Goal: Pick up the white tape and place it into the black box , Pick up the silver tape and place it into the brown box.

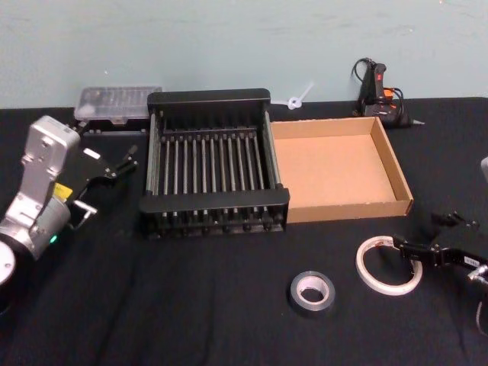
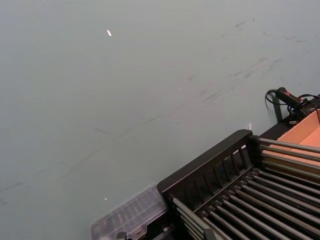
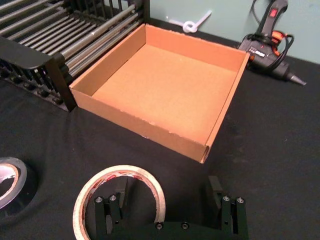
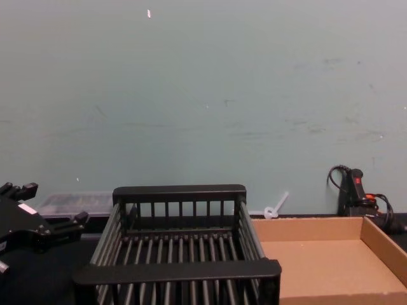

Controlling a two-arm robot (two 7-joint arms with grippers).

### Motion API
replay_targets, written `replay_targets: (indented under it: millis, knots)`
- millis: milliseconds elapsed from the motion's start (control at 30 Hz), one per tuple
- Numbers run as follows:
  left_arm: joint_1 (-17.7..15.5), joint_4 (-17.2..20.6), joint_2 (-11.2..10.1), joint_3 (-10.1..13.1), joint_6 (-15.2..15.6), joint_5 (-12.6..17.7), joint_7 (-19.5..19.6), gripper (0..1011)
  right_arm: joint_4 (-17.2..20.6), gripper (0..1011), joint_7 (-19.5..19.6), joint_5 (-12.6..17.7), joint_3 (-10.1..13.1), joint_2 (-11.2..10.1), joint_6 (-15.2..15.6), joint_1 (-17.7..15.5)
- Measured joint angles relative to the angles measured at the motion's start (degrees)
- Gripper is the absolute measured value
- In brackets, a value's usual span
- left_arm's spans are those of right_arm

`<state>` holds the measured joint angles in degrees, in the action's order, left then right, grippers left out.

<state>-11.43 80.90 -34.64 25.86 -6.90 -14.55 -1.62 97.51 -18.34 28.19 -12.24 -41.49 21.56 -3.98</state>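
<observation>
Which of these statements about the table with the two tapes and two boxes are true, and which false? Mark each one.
1. The white tape lies on the table, outside both boxes. True.
2. The silver tape sits inside the brown box. False: it lies on the black cloth in front of the boxes; the brown box holds nothing.
3. The right hand is open, with one finger inside the white tape's ring. True.
4. The black box stands to the right of the brown box. False: it stands on its left, side by side.
5. The left hand grips a tape. False: it is beside the black box, holding nothing.
</observation>
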Motion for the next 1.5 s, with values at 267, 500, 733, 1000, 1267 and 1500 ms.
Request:
replay_targets:
  millis: [267, 500, 733, 1000, 1267, 1500]
  knots:
    - [0.0, 0.0, 0.0, 0.0, 0.0, 0.0, 0.0, 1001, -1.1, 1002, -0.6, -0.4, -0.6, 0.8, 1.9, 0.7]
    - [0.0, 0.0, 0.0, 0.0, 0.0, 0.0, 0.0, 1001, -2.1, 1002, -1.3, -1.2, -1.3, 1.1, 2.7, 1.3]
    - [0.0, 0.0, 0.0, 0.0, 0.0, 0.0, 0.0, 1002, -2.7, 1002, -1.8, -1.5, -1.8, 1.4, 3.2, 1.6]
    - [0.0, 0.0, 0.0, 0.0, 0.0, 0.0, 0.0, 1001, -3.2, 1002, -1.9, -1.7, -1.9, 1.7, 3.7, 1.9]
    - [0.0, 0.0, 0.0, 0.0, 0.0, 0.0, 0.0, 1002, -3.5, 1002, -2.1, -1.8, -2.1, 1.8, 3.9, 2.1]
    - [0.0, 0.0, 0.0, 0.0, 0.0, 0.0, 0.0, 1001, -3.5, 1002, -2.3, -2.0, -2.1, 1.7, 4.0, 2.0]
